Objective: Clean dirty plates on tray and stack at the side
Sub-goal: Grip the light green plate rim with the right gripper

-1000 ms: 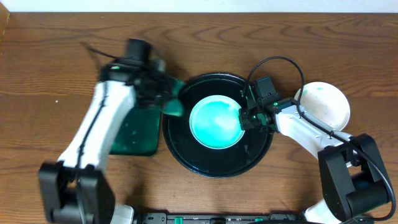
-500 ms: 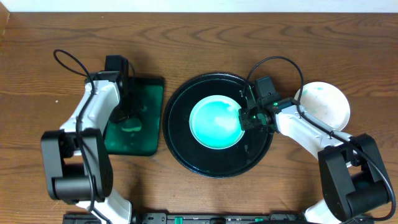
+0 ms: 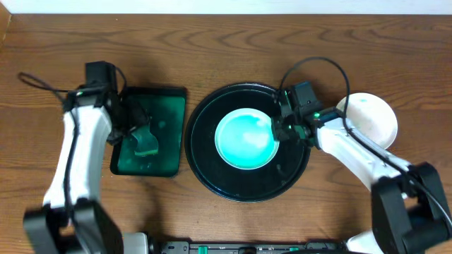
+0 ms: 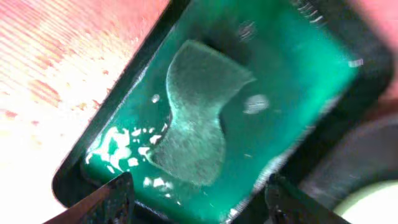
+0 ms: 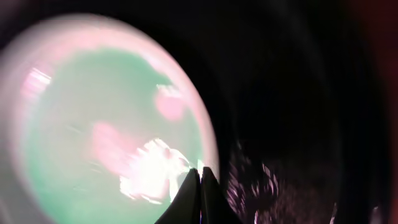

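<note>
Overhead looked straight down from far, covering the whole table [image 3: 226, 42]. Left wrist sat close over the green tray [image 4: 298, 68] at 9 o'clock. Right wrist sat very close on the plate [image 5: 93, 124], centre. Overhead shared both.

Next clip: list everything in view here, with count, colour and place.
smeared plate: 1, white under teal, middle of the round tray
second plate: 1, white, on the table at right
round tray: 1, black, centre
rectangular tray: 1, dark green, left of the round tray
sponge: 1, green, in the rectangular tray
table: 1, brown wood
left gripper: open, above the sponge
right gripper: shut, at the smeared plate's right edge
</note>
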